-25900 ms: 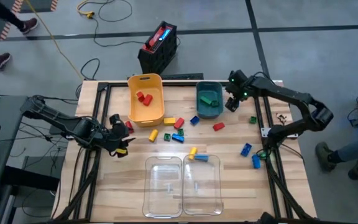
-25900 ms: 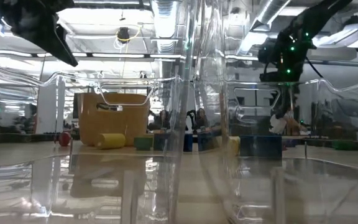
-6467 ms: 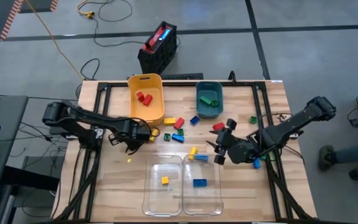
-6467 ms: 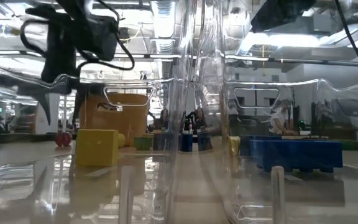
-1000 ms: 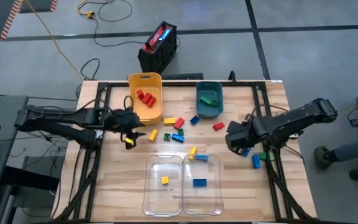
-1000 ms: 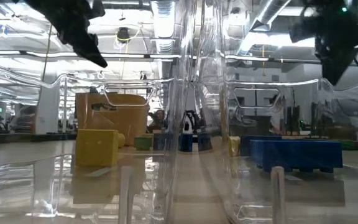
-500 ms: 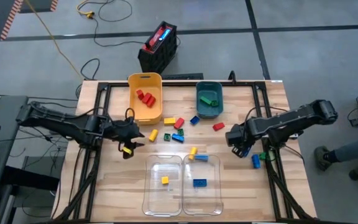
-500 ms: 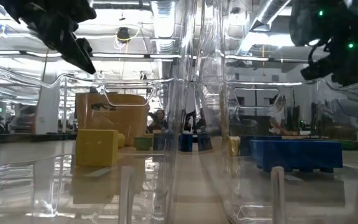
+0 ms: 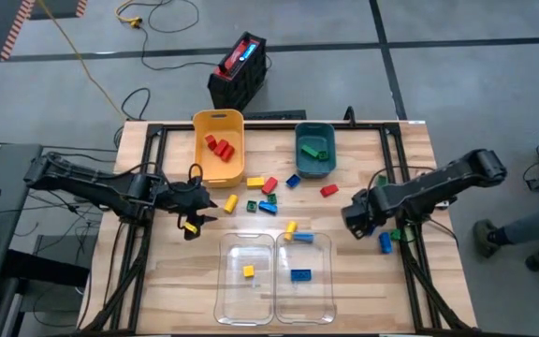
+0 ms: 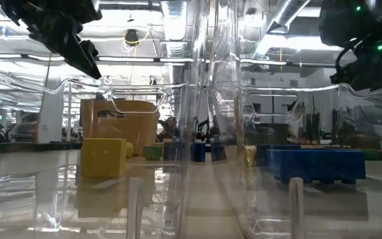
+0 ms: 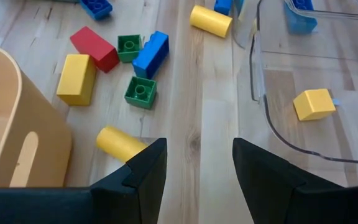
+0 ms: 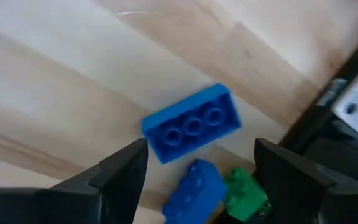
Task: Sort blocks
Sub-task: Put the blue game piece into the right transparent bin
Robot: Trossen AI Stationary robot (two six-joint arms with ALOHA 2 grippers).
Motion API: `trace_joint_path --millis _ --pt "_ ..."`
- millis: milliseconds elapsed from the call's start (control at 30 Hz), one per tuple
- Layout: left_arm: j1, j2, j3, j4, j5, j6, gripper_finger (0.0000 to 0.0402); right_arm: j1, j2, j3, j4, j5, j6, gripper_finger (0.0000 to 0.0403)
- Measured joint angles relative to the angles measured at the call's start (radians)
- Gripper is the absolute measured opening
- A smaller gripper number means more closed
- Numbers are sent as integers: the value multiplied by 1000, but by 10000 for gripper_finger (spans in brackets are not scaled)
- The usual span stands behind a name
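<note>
Small red, yellow, blue and green blocks lie scattered on the wooden table [image 9: 410, 150], most around the middle [image 9: 268, 207]. Red ones lie in the yellow bin [image 9: 219, 146] and a green one in the teal bin [image 9: 314, 150]. One yellow block [image 9: 248, 271] and one blue block [image 9: 300, 274] lie in the two clear bins. My left gripper [image 11: 197, 180] is open above bare wood, beside a yellow cylinder block [image 11: 122, 143]. My right gripper [image 12: 197, 180] is open above a blue eight-stud brick [image 12: 191, 130], with another blue [image 12: 191, 190] and a green block [image 12: 246, 190] close by.
The clear bins [image 9: 274, 281] stand at the near edge, and the low view looks through their walls [image 10: 197, 133]. A black and red box [image 9: 239, 70] sits on the floor beyond the far edge. Dark frame rails [image 9: 410, 253] run along both table sides. A person's legs [image 9: 522, 234] show at right.
My left gripper has shifted a little to the right and toward the table's near edge and then kept still, open throughout. My right gripper has moved a long way toward the near edge, over the blue brick near the right rail. A yellow block and a blue block have come into the clear bins.
</note>
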State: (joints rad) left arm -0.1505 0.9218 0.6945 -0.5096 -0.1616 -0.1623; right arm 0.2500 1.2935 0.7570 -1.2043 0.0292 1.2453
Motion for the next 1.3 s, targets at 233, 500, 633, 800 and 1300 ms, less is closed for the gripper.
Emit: trace_joint_path --millis 233,500,633,800,1300 --pt "-7 0 0 -4 22 1 177 12 111 -1 31 38 -59 311" --pt "-52 0 0 -70 23 -34 177 69 99 -1 81 0 21 311" --pt "-67 0 0 -76 15 -46 177 128 54 -16 82 34 166 311" --pt "-78 0 0 -75 12 -45 177 212 41 -63 107 64 368 311" --pt "-78 0 0 -82 26 8 177 239 49 -89 156 116 571 311"
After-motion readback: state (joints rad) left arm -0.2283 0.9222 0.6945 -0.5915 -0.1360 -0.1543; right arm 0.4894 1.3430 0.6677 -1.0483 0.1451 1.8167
